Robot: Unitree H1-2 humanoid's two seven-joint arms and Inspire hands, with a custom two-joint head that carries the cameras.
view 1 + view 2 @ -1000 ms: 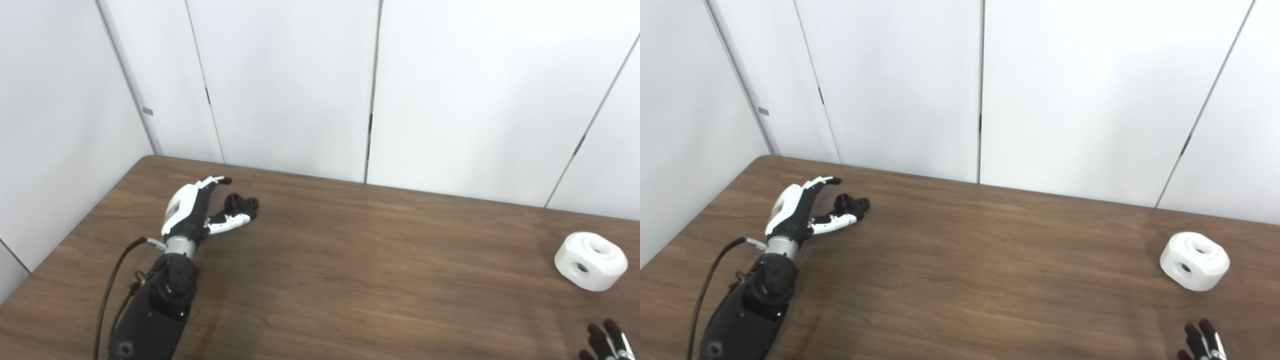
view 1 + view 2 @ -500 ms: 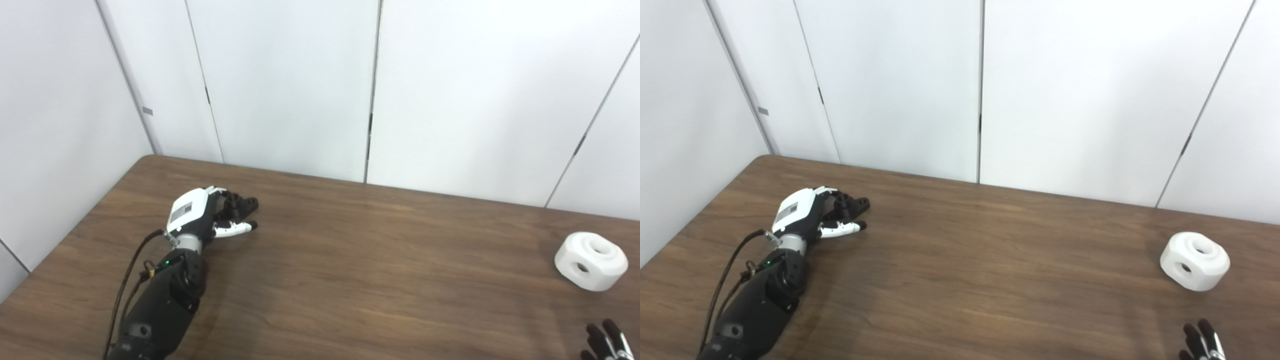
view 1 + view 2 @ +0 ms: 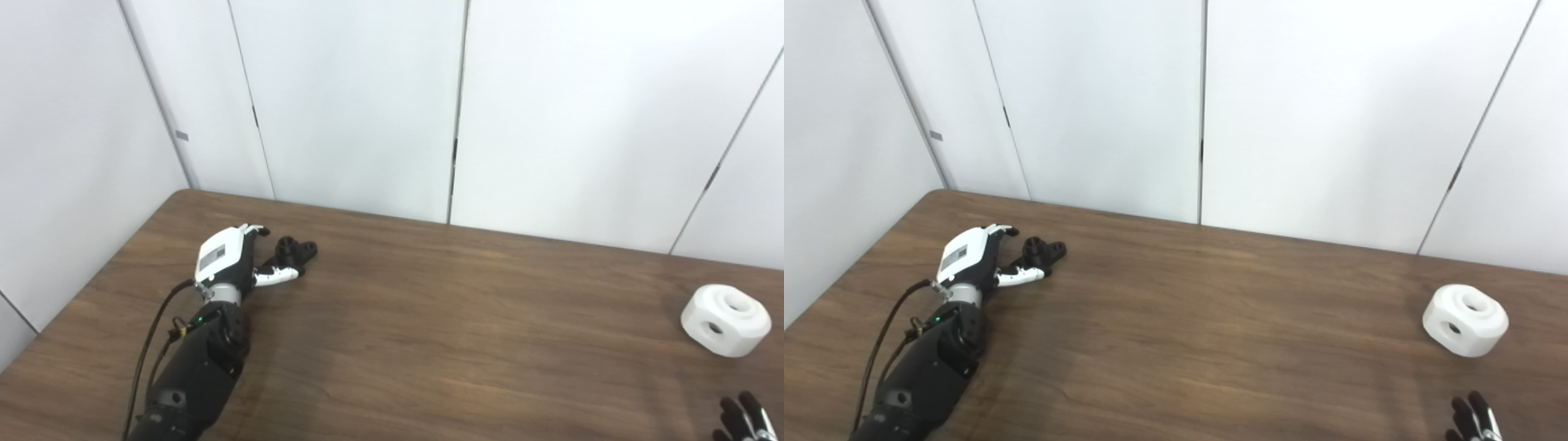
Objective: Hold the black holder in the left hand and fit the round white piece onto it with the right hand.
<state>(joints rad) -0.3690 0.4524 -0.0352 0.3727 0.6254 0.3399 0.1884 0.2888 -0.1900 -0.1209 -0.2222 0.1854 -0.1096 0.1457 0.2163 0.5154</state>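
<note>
Left eye view shows you the left hand (image 3: 229, 262) open beside the black holder (image 3: 295, 252) near the tabletop's (image 3: 429, 318) far left corner. The round white piece (image 3: 725, 319) sits at its right edge; you cannot tell the right hand's (image 3: 744, 422) state.

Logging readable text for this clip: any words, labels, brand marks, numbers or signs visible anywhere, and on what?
None can be read.
Left hand: a grey rectangular patch on its white back, too small and blurred to tell if it carries text.
Wall panel at left: a small grey tag, nothing legible on it.
Black holder, round white piece, table: no markings visible.
</note>
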